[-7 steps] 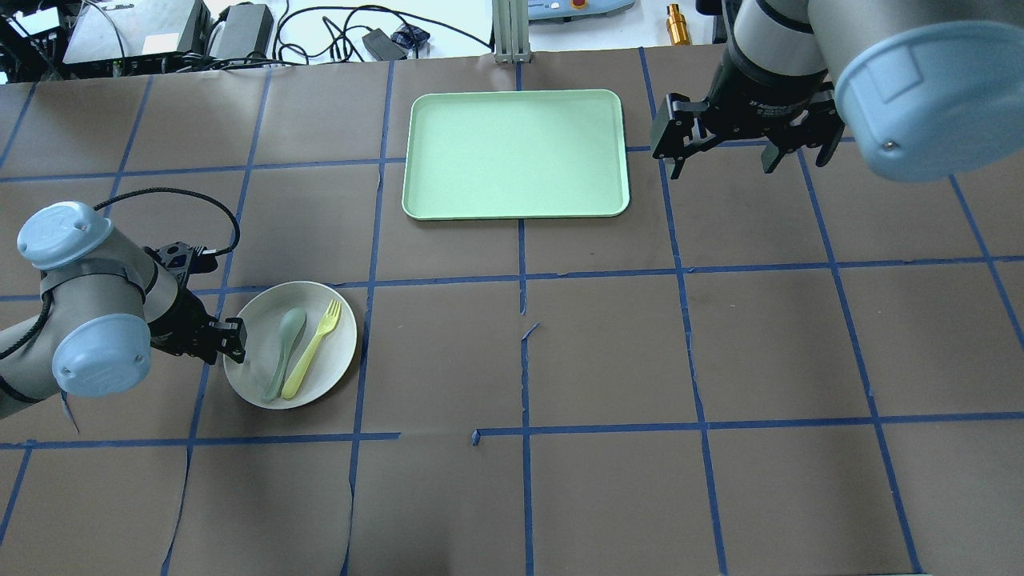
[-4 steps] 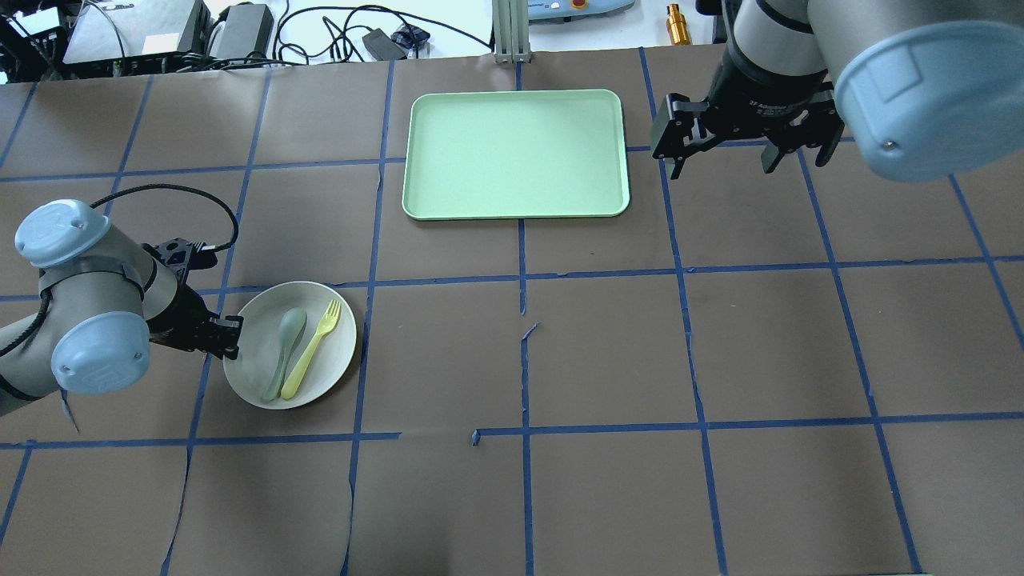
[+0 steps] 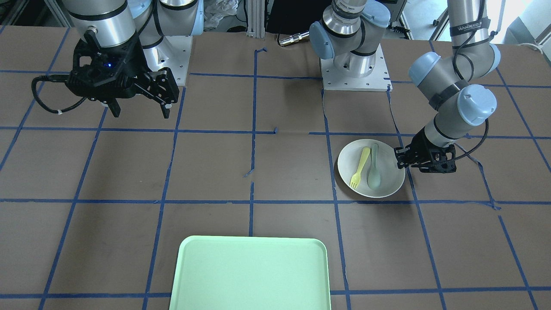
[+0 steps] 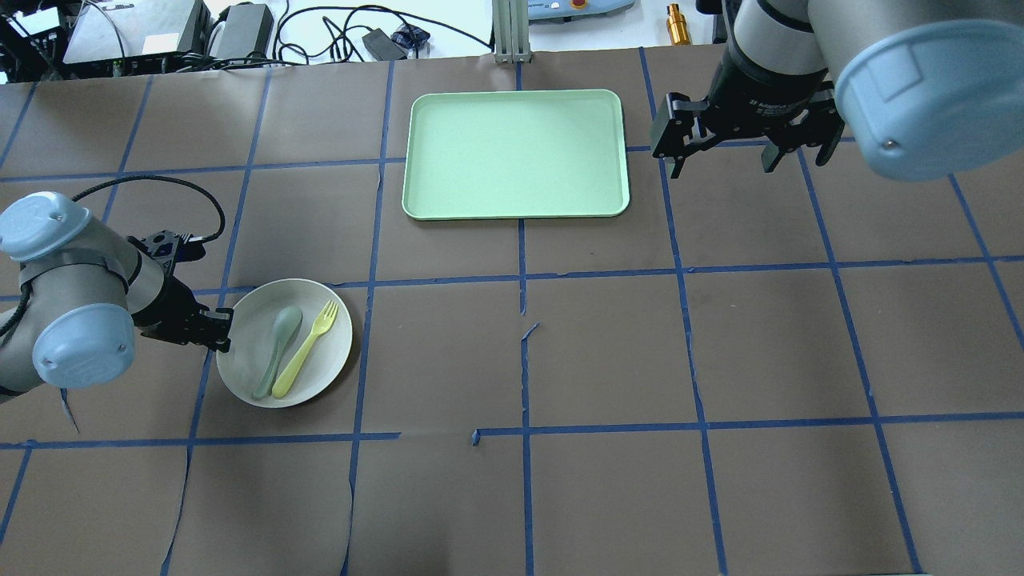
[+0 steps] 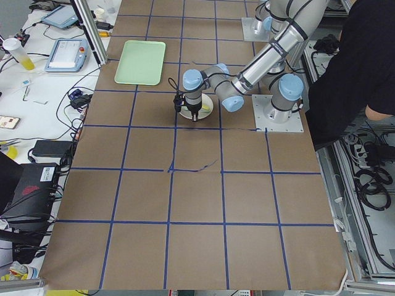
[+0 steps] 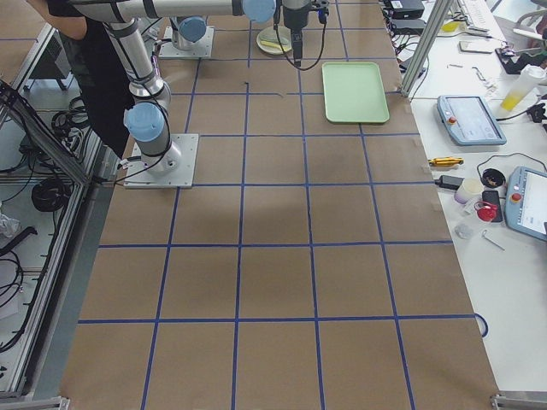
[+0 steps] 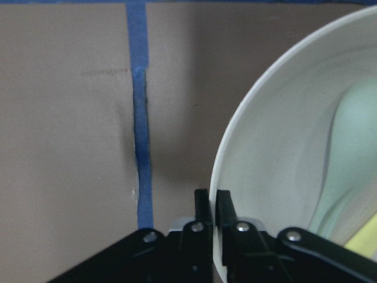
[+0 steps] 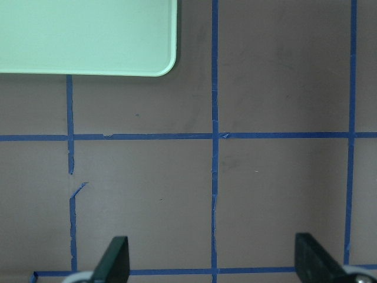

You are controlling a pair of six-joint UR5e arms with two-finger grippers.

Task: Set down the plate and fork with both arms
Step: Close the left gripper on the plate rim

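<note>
the left hand (image 4: pixel 214 330) is closed on the rim of the plate (image 4: pixel 324 356), on the plate's side that is toward the robot's left. in the left wrist view its two black fingers (image 7: pixel 202 211) stand close together with the thin white rim pinched between them, one finger outside the plate and one just inside. the plate is on the left part of the surface (image 4: pixel 608 344), near the robot's side. if its bottom is touching the surface or is a little raised, i cannot tell.

the fork (image 4: pixel 304 350) lies inside the plate, with the tines pointing away from the robot and a bit to the right. the grey-green spoon (image 4: pixel 274 356) lies just beside it, between the fork and the left hand, almost parallel to it, with its bowl also at the far end.

the right hand (image 4: pixel 724 164) hangs above the surface at the far right, with its fingers spread wide apart and nothing between them. below it the right wrist view shows only brown surface, blue tape lines (image 8: pixel 214 135) and one corner of the tray.

the mint-green tray (image 4: pixel 516 152) lies flat at the far middle of the surface, well apart from the plate and the right hand. a person (image 5: pixel 361 68) in dark clothes is at the edge of the left side view.
</note>
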